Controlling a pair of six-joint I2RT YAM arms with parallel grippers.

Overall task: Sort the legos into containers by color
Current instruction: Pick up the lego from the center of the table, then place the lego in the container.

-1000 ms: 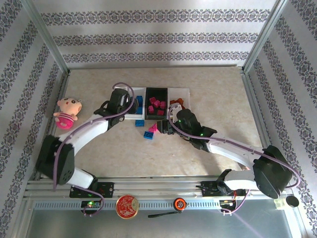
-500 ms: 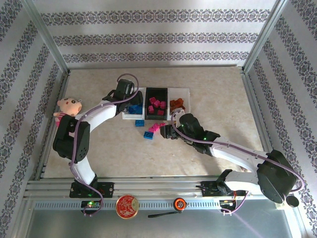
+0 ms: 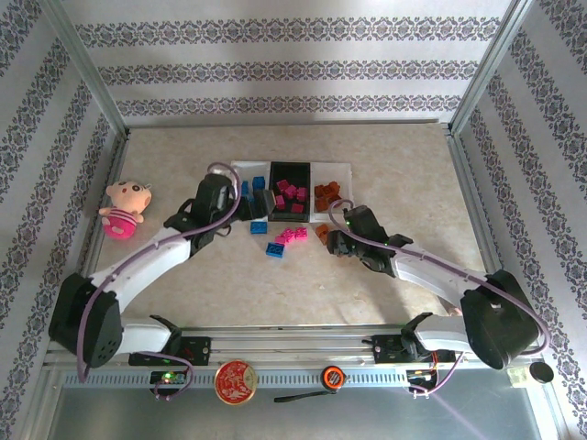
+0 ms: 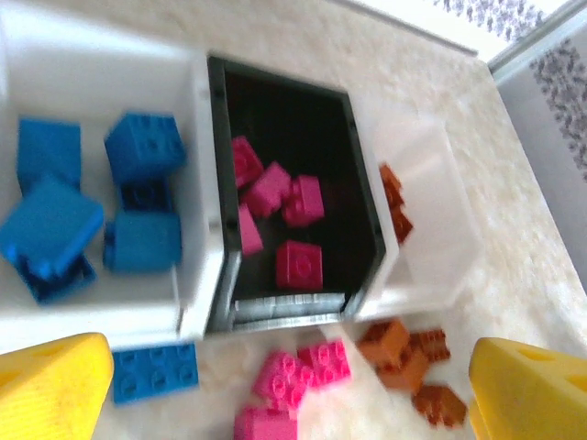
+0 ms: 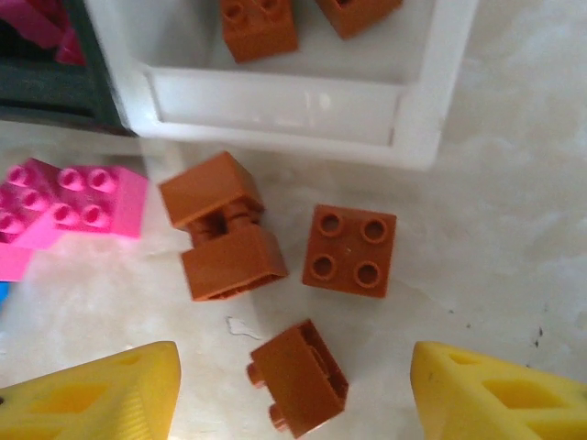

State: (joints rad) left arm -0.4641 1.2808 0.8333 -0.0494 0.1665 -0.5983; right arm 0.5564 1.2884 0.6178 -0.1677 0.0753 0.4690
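Table (image 3: 394, 160): tray row (image 3: 341, 167), loose legos (image 3: 274, 248), plush doll (image 3: 122, 207).

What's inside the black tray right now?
Magenta-pink legos, five countable from the left wrist view, lie loose in the black tray. No blue or orange shows. Its near wall hides a strip of floor.

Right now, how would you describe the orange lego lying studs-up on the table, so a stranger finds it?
Start at the white tray holding orange bricks. On the table just outside its wall lie four loose orange pieces. Yours is the square brick, the only one with four studs facing up.
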